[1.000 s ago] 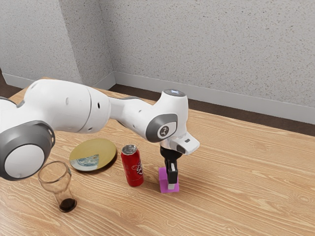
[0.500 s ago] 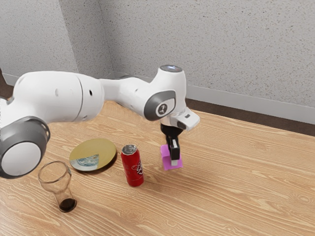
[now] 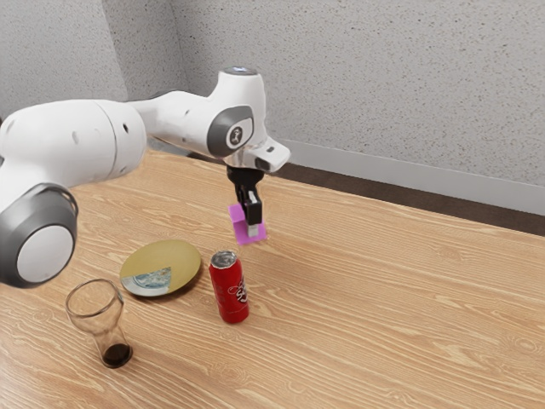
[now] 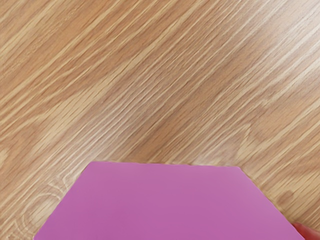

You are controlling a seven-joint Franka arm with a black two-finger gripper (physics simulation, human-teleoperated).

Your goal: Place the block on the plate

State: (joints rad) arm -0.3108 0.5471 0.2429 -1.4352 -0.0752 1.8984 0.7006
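Note:
My black gripper (image 3: 252, 227) is shut on the magenta block (image 3: 239, 223), which it holds up in the air above the table, behind and a little above the red can in the exterior view. In the wrist view the block (image 4: 165, 200) is large at the lower edge, with wood grain beyond it. The round yellowish plate (image 3: 174, 256), with a grey-blue patterned part, lies on the table toward the exterior view's left, apart from the block.
A red soda can (image 3: 229, 288) stands upright near the plate, and its edge (image 4: 307, 232) shows in the wrist view. A clear glass with a dark bottom (image 3: 116, 354) stands nearest the exterior camera. Grey walls rise beyond the wooden table (image 3: 383, 307).
The gripper has lifted the block off the table and carried it toward the exterior view's left, closer to the plate. The can, plate and glass have stayed where they were.

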